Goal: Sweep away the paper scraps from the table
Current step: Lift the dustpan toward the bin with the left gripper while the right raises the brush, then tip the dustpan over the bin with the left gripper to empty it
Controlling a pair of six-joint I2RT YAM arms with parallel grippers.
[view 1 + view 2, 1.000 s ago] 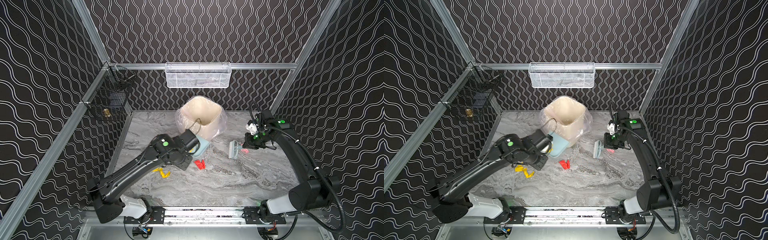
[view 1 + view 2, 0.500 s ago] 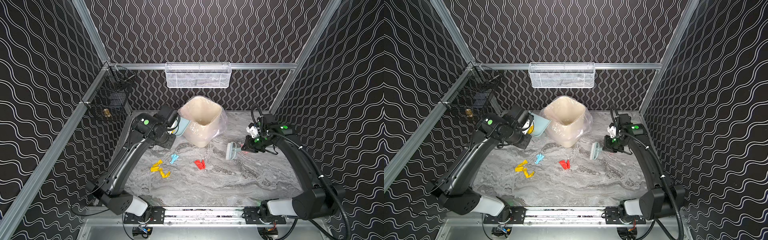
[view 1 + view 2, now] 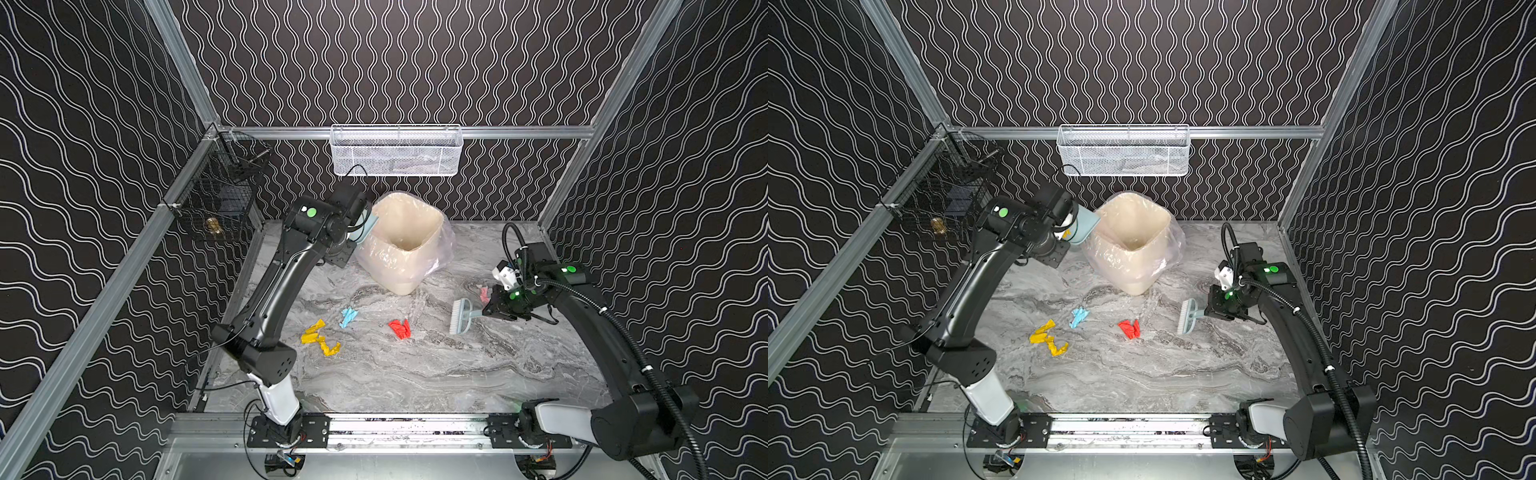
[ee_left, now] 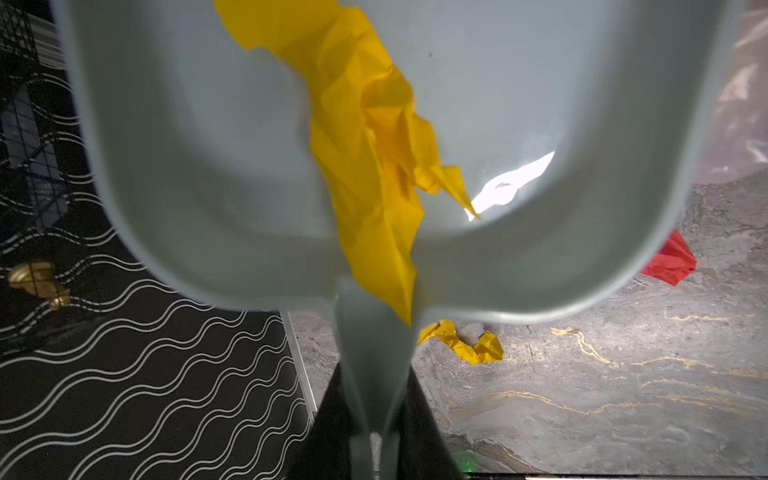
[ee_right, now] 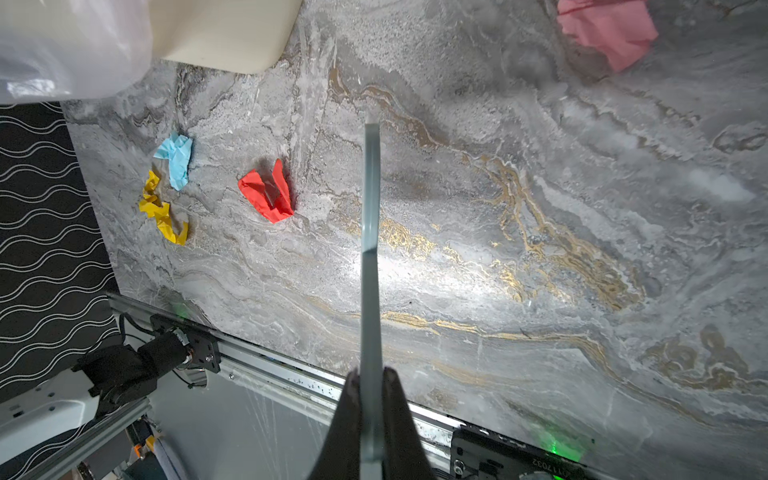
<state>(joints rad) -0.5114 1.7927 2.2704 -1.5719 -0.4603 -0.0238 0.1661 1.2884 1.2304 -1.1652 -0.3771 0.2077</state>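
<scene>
Left tool (image 4: 374, 453) grips dustpan (image 4: 187, 166) holding yellow scrap (image 4: 365, 166); paper scraps (image 3: 399, 328) on table (image 3: 457, 374)

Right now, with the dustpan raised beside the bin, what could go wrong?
1. The dustpan sits at the rim of the bin, not clearly over its opening, so the yellow scrap inside it could fall onto the table.
2. Its edge could snag the loose plastic liner and shift the bin.
3. The pink scrap lies alone, close beside the handle of the brush, so a sweep may miss it.
</scene>
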